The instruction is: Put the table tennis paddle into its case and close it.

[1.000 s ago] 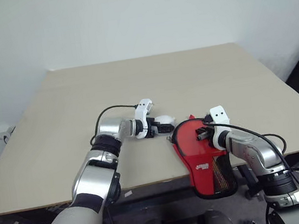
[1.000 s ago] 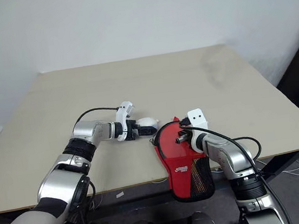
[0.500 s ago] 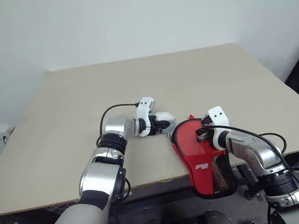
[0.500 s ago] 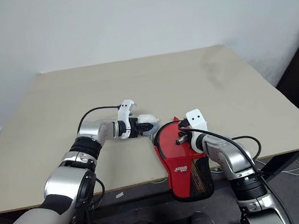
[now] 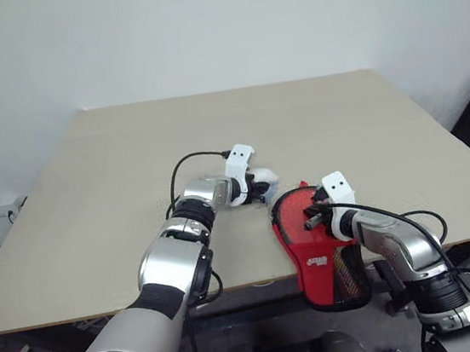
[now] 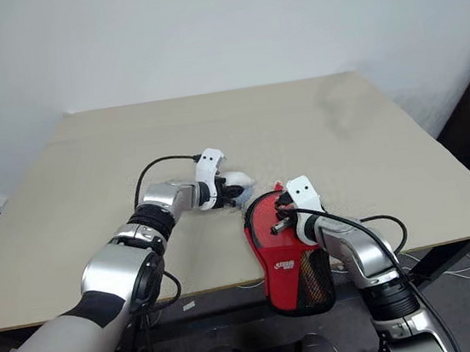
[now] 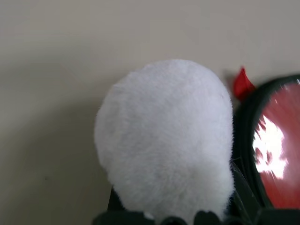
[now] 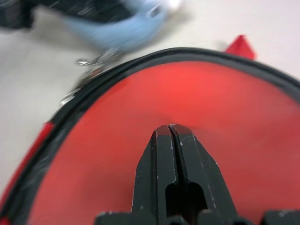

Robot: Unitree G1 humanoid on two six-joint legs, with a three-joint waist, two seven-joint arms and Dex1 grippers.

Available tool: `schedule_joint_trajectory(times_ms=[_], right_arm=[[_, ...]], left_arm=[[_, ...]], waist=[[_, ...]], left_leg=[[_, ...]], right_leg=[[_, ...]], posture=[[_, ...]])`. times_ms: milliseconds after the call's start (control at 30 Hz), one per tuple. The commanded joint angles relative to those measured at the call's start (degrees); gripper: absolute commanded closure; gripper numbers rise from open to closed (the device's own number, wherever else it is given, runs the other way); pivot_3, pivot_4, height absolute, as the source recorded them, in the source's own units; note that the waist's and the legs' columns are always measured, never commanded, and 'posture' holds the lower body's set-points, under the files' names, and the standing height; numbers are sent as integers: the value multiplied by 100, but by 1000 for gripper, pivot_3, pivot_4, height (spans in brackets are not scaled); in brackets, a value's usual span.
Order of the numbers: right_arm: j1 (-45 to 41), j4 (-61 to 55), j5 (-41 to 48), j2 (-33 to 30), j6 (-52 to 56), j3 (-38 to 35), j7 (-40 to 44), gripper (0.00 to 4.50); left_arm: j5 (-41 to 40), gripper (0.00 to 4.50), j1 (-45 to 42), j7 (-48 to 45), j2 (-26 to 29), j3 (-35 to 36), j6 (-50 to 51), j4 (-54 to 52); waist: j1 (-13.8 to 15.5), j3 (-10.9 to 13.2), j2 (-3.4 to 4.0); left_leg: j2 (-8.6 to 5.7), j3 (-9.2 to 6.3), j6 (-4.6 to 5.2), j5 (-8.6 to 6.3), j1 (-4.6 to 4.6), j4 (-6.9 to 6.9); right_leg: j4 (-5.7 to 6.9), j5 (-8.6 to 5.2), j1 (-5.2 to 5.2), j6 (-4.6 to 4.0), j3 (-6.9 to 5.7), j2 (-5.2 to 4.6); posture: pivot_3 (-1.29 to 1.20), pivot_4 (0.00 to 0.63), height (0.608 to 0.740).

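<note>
The red case lies at the near edge of the worktop, toward the right corner. Its narrow end with the black mesh pocket hangs over that edge. A small white logo sits on its red side. A black edge runs round the case.

The right gripper has its two black fingers pressed together with nothing between them. The tips rest over the round red part of the case.

The left gripper is just beside the far left rim of the case. A fluffy white ball sits at its fingers. The fingers are hidden behind the ball, so I cannot tell how far they are open, but they most likely grip it. A small red tag sticks out from the case next to the ball.

The paddle cannot be told apart from the case.
</note>
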Motion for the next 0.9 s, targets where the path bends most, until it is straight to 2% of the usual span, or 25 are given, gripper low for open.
schedule_joint_trajectory(times_ms=[33,233,367,900], right_arm=[[90,-21,11,11,205,93,45,4500],[81,23,-45,51,256,-5,-56,4500],[109,-19,-70,77,300,12,-69,4500],[463,-621,-42,160,656,-54,-276,4500]], left_arm=[[-27,3915,-522,391,-80,333,-468,25],[-29,3915,-813,689,-402,681,-914,211],[102,3915,-909,586,-610,671,-991,290],[604,3915,-978,1111,-1557,721,-1569,545]], waist=[[1,0,-1],[-2,0,-2],[1,0,-2],[76,0,-3]], left_leg=[[0,1,3,0,0,0],[0,6,17,7,0,0],[0,7,18,6,0,0],[-2,5,33,-6,-2,7]], right_leg=[[0,0,0,0,0,0],[-2,0,-1,1,1,1],[-1,0,-2,1,2,1],[-3,-1,0,1,1,-3]], posture=[[0,0,724],[0,0,724],[0,0,724],[0,0,724]])
